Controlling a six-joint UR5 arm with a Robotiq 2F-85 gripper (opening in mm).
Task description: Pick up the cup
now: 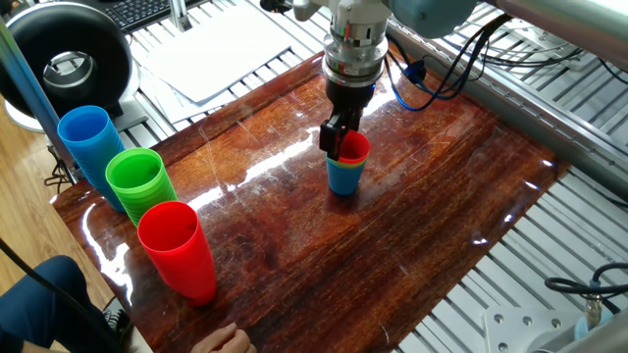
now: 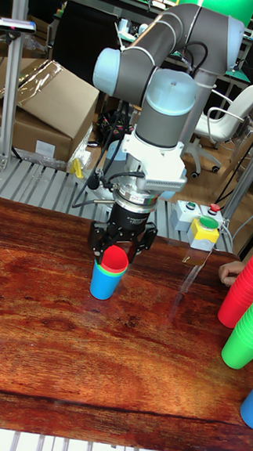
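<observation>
The cup (image 1: 354, 149) (image 2: 115, 258) is small and red. It sits as the top cup of a short nest, inside a small green cup (image 2: 103, 270) and a small blue cup (image 1: 343, 181) (image 2: 105, 284), mid-table. In the tall fixed view it looks tilted and slightly raised out of the nest. My gripper (image 1: 337, 143) (image 2: 118, 248) points straight down onto its rim, with one finger (image 1: 331, 135) outside the rim's left side. It appears only partly closed on the rim.
Tall stacks of blue (image 1: 86, 137), green (image 1: 137, 178) and red (image 1: 179, 247) cups stand at the table's left corner. A person's hand (image 1: 222, 340) rests at the near edge. A button box (image 2: 198, 224) and cables lie beyond the wooden table (image 1: 442, 196).
</observation>
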